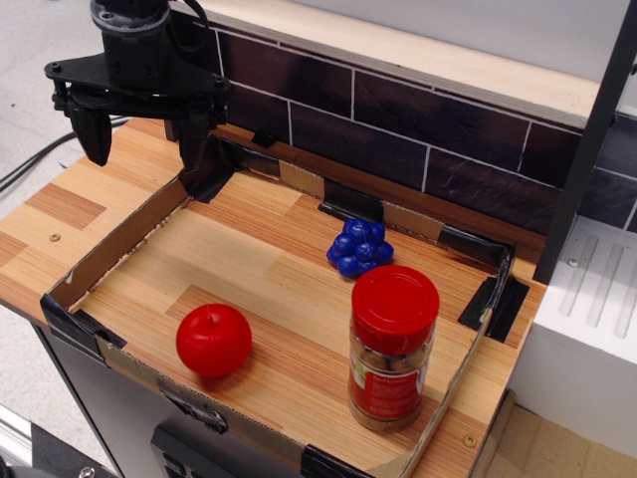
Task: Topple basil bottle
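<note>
Meanwhile, the gripper (139, 139) is hanging far left with jaws released, the basil bottle (392, 348) standing untouched near right, well apart.

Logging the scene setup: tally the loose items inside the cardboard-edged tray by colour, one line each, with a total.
Red: 2, the apple and the basil bottle, counted by its red lid.
Blue: 1, the grape cluster.
Total: 3.

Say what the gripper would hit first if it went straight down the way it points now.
Probably the cardboard wall at the tray's back-left, though depth is unclear. The open gripper is far from the basil bottle.
</note>
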